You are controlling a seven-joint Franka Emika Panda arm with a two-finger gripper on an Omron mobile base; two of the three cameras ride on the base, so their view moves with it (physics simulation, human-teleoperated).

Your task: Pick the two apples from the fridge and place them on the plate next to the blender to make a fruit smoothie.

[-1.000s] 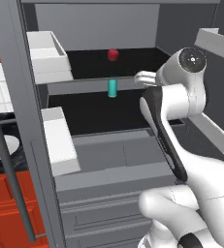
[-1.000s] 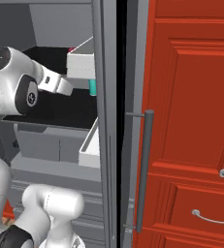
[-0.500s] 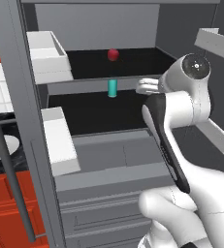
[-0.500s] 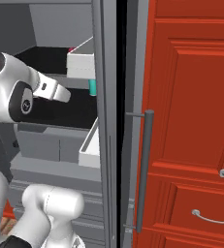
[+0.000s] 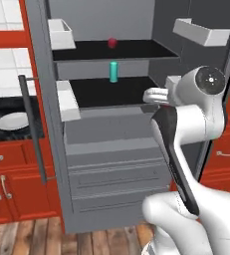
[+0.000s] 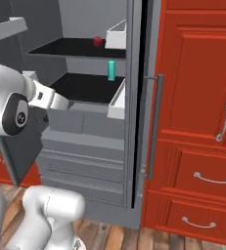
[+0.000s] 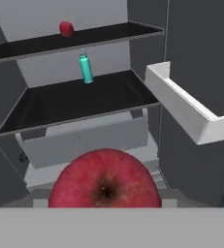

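While the door's hanging wide open, fridge (image 5: 111, 129): both base views look straight in at its black shelves, with grey drawers below.
Near apple (image 7: 104, 181): huge and dark red at the bottom of the hand view, dimple facing the camera. It sits right where the fingertips should poke up, out in front of the shelves and resting on nothing.
Gripper (image 5: 147, 94): out in front of the lower shelf's right end in the left base view. You can't see the fingers themselves because the fruit covers them, but it looks clamped between them.
Far apple (image 5: 112, 43): tiny red ball on the top shelf, toward the back. It's also in the right base view (image 6: 98, 41) and the hand view (image 7: 66, 28).
Teal cylinder (image 5: 113, 71): upright on the shelf under that one, pretty much straight below the far apple.
Door bin (image 7: 181, 104): pale grey, sticking out to the right of the shelves in the hand view.
Plate (image 5: 12, 120): white, on the dark counter left of the fridge, beyond the long bar handle (image 5: 33, 128), well apart from the hand.
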